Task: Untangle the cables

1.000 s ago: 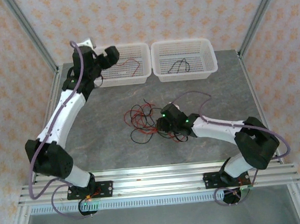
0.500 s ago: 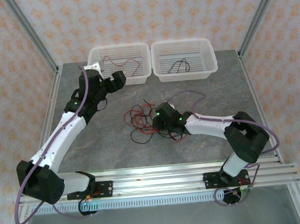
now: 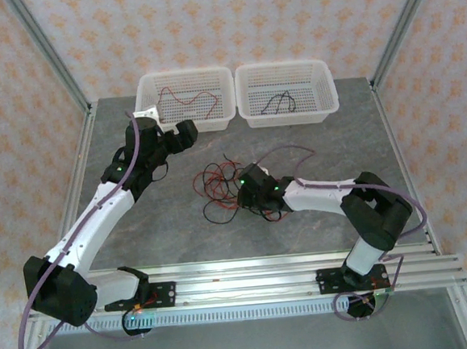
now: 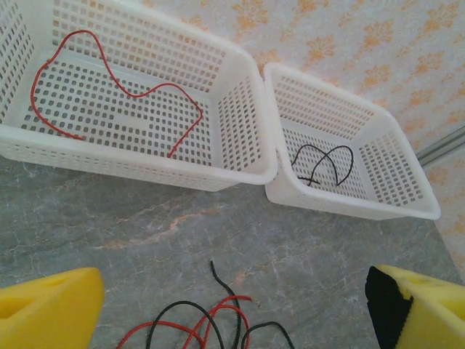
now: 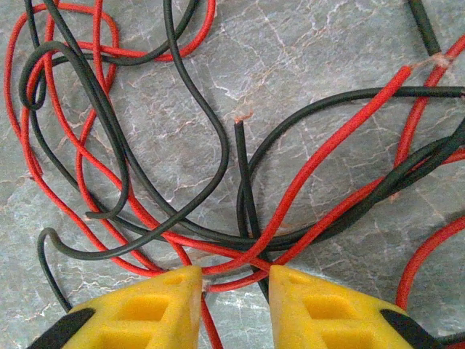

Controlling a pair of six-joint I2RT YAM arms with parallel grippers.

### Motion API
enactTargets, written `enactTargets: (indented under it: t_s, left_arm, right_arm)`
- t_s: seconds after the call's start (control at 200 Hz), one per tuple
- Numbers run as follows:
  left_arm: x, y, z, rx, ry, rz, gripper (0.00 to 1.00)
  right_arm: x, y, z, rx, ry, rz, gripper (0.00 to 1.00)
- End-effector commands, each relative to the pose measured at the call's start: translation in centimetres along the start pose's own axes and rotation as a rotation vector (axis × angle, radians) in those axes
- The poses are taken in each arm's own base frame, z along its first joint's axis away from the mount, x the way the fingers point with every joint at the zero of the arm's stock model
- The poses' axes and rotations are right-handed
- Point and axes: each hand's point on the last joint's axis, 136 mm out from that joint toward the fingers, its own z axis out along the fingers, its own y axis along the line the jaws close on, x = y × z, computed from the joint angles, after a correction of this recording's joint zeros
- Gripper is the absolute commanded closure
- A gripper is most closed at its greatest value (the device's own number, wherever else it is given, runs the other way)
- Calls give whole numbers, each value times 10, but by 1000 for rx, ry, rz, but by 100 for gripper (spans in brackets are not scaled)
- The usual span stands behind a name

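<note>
Where the red and black cables [image 3: 221, 187] lie tangled at mid-frame of the top view on the grey tabletop [image 3: 344, 137], the right gripper [image 5: 234, 280] sits low over them. Its jaws are narrowed but apart, with red strands crossing the gap unpinched. Up-left, the left gripper [image 4: 234, 309] hangs wide open, empty. At the top, one red cable [image 3: 189, 98] lies in the left basket [image 3: 183, 73] and one black cable [image 3: 279, 102] in the right basket [image 3: 281, 65].

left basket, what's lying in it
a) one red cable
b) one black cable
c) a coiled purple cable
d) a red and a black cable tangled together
a: a single red cable lies in loose curves on the floor of the left basket.
</note>
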Motion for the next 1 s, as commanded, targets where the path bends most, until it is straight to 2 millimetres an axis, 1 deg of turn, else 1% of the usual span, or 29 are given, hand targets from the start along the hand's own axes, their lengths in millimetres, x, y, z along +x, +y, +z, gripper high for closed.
enactTargets:
  t_s: [0.0, 0.175, 0.42, 0.475, 0.606, 0.716, 0.801, 0.866, 0.921, 0.996]
  left_arm:
    - [0, 1, -5, -14, -11, -4, 6]
    - [1, 0, -5, -13, -9, -4, 6]
    - [8, 0, -5, -13, 9, -4, 7]
    - [11, 0, -5, -12, 12, -4, 7]
    - [15, 0, -6, -13, 19, -4, 7]
    - [19, 1, -7, -13, 25, -3, 8]
    - [20, 1, -8, -14, 27, -4, 8]
    - [20, 1, -9, -13, 27, -3, 8]
    - [20, 0, -10, -10, 24, -4, 8]
    - [20, -1, -10, -9, 24, -5, 8]
  right_arm:
    - [-8, 11, -2, -17, -23, -2, 72]
    - [-8, 12, -3, -19, -26, -2, 85]
    - [-11, 16, -8, -31, -33, -3, 95]
    - [-12, 16, -10, -34, -34, -1, 100]
    - [-13, 16, -13, -35, -42, 2, 100]
    - [-13, 11, -15, -18, -50, 6, 100]
    - [-11, 7, -16, -4, -45, 5, 74]
    - [-8, 5, -16, -3, -39, 7, 61]
    - [-6, 3, -16, -4, -34, 10, 55]
    - [-4, 2, -16, -6, -30, 13, 53]
